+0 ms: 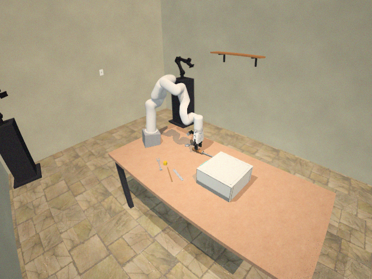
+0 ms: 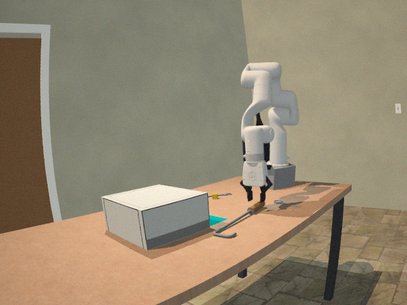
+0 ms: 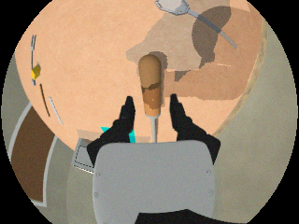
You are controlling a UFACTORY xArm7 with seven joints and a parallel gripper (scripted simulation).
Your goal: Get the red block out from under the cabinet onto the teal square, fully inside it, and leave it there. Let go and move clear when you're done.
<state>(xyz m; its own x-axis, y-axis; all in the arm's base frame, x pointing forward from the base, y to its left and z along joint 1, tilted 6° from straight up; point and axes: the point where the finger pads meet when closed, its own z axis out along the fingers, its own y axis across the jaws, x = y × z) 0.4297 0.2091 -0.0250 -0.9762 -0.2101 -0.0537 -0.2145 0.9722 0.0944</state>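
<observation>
My gripper [image 1: 196,147] [image 2: 255,198] points straight down, open, with a finger on either side of the wooden handle [image 2: 256,206] [image 3: 151,84] of a hook tool, just above it. The fingers do not touch the handle. The tool's metal rod runs toward the white cabinet [image 1: 224,174] [image 2: 157,213] and ends in a hook [image 2: 225,235] near the cabinet's front corner. A sliver of the teal square [image 2: 217,219] [image 3: 105,129] shows beside the cabinet. The red block is hidden.
A metal spoon [image 2: 279,201] [image 3: 181,7] lies just beyond the handle, near the table's edge. A yellow cube [image 1: 164,163] [image 2: 215,196], a wrench [image 1: 158,164], a thin wooden stick [image 1: 170,174] and a flat metal bar [image 1: 178,174] lie left of the cabinet.
</observation>
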